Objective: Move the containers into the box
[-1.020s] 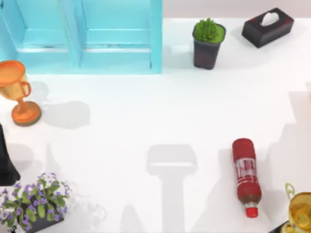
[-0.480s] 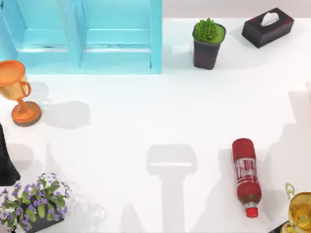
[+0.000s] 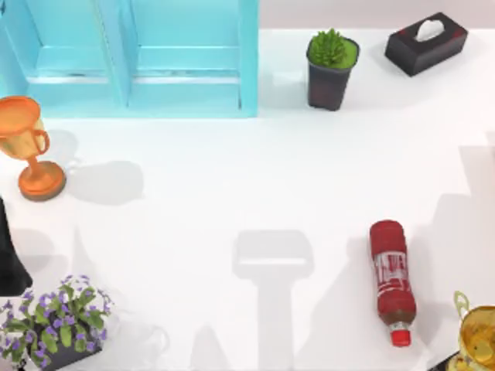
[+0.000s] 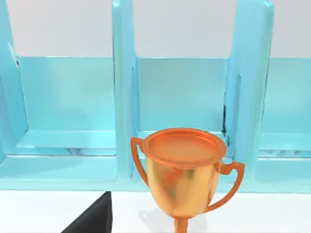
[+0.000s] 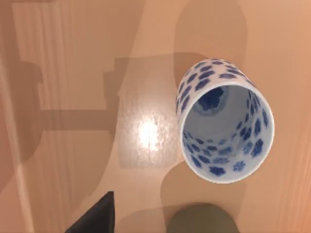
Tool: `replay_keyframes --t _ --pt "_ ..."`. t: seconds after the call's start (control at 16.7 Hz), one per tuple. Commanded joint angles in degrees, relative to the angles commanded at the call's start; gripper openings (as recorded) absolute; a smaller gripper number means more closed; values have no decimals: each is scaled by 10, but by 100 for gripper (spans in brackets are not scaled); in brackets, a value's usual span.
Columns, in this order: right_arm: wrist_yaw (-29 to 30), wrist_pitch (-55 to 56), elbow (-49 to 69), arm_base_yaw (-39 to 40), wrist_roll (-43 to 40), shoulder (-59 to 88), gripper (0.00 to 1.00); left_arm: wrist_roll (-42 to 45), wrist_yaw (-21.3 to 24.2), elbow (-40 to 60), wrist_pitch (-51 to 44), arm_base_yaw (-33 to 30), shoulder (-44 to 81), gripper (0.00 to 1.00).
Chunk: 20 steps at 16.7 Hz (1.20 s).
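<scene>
The white container with a blue floral pattern stands upright on a tan, wood-like surface, its mouth open toward the right wrist camera. The rounded edge of the olive-green container shows close beside it. I cannot tell whether that tan surface belongs to the box. A dark part of my right gripper juts in near the two containers and holds nothing I can see. A dark part of my left gripper shows in the left wrist view, in front of an orange trophy. My left arm stays at the table's left edge.
A cyan shelf with compartments stands at the back left, the orange trophy before it. A black pot with a green plant and a dark tissue box sit at the back right. A red bottle, gold trophy and purple flowers line the front.
</scene>
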Motion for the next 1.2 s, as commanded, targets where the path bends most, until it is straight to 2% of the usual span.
replay_keyframes --t 1.2 --pt "0 -187 197 -1 -1 7 100 0 0 0 0 0 0 100"
